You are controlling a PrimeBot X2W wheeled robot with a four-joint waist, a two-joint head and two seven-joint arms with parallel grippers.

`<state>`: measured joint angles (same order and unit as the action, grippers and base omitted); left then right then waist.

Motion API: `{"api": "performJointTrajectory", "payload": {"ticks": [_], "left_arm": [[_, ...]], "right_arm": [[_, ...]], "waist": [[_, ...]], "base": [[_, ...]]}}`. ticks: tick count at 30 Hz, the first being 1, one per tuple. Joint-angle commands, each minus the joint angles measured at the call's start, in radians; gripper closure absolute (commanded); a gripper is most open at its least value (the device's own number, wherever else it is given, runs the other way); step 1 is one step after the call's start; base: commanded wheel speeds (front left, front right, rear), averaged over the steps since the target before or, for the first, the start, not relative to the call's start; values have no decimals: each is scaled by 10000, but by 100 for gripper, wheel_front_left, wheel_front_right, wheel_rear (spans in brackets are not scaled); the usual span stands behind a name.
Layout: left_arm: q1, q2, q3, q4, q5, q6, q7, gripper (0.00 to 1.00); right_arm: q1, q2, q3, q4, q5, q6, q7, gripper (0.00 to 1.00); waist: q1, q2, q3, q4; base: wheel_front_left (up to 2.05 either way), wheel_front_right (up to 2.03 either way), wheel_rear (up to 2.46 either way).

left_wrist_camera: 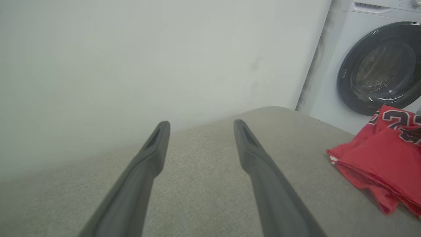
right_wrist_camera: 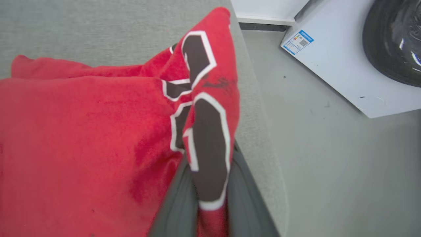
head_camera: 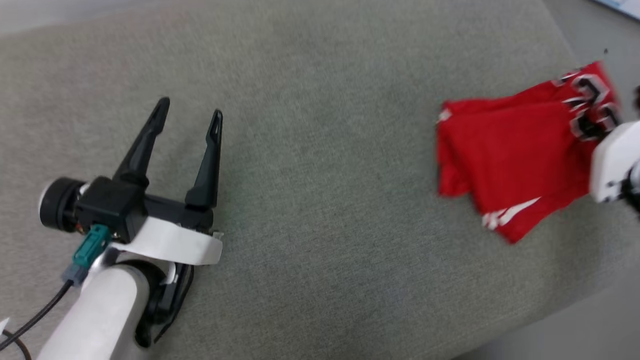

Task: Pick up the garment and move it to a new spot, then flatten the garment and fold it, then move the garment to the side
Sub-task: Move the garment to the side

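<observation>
- Garment (head_camera: 515,160): folded, lying at the right end of the worktop (head_camera: 320,225), lettered part nearest the edge.
- Right pincer (right_wrist_camera: 210,187): closed on a raised fold of the lettered fabric. This looks like the last step, moving the garment aside.
- Drag low and slowly so the layers travel together. Thin fabric like this is likely to unfold if you lift it.
- The worktop edge lies just beside the grip, so stop short of it and then release.
- Left pincer (head_camera: 190,110): open, empty, well apart from the garment. You need not bring it in.

The left gripper (head_camera: 189,109) has two black fingers (head_camera: 142,145) on a black block (head_camera: 112,205); behind the block, white band (head_camera: 175,245), teal connector (head_camera: 91,245), black cable (head_camera: 35,317), pale forearm (head_camera: 100,320)
</observation>
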<state>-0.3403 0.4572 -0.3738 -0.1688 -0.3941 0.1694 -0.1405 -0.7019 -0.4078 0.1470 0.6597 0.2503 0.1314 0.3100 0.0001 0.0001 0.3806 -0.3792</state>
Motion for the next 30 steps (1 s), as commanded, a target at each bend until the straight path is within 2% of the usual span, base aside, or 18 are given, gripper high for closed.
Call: {"api": "performJointTrajectory", "payload": {"ticks": [1,5,9,10,12,13,18,22,25,30], "left_arm": [[-321,96,7,-83,114,-88,82,0],[-830,276,-79,-263,289,-222,300,0],[-1184,327,-197,-459,410,-296,498,0],[-1237,341,-212,-492,424,-318,550,0],[-1333,350,-267,-521,471,-344,600,0],[-1365,359,-269,-526,466,-344,618,0],[-1213,385,-267,-382,375,-309,579,0],[-875,272,-252,-87,246,-204,351,0],[-519,98,-259,190,91,-107,76,0],[414,-304,-153,816,-350,188,-475,0]], "right_arm": [[-362,-217,-361,311,-230,-14,-219,100],[-1015,-393,-1505,1204,-1201,-11,-951,100],[-1448,-81,-2820,1768,-2138,-12,-1950,100],[-1490,47,-3165,1932,-2363,-12,-2146,95],[-1604,271,-3801,2165,-2887,-12,-2606,16],[-1605,383,-4127,2339,-3151,-11,-2730,0],[-1519,949,-5771,2644,-4345,-12,-3554,0],[-1177,1213,-6656,2550,-5072,-12,-3951,0],[-797,1439,-6928,2326,-5343,-11,-4181,0],[375,1937,-6626,1667,-5140,-11,-4583,0]], "waist": [[-1,-1,1226,-138],[-1,-1,1775,77],[-1,-1,2177,211],[-1,-1,2252,228],[-1,-1,2362,256],[-1,-1,2383,256],[-1,-1,2167,200],[-1,-1,1498,210],[-1,-1,787,304],[-1,-1,-711,695]], "base": [[0,0,0],[0,0,0],[0,0,0],[0,0,0],[0,0,0],[0,0,0],[0,0,0],[0,0,0],[0,0,0],[0,0,0]]}}
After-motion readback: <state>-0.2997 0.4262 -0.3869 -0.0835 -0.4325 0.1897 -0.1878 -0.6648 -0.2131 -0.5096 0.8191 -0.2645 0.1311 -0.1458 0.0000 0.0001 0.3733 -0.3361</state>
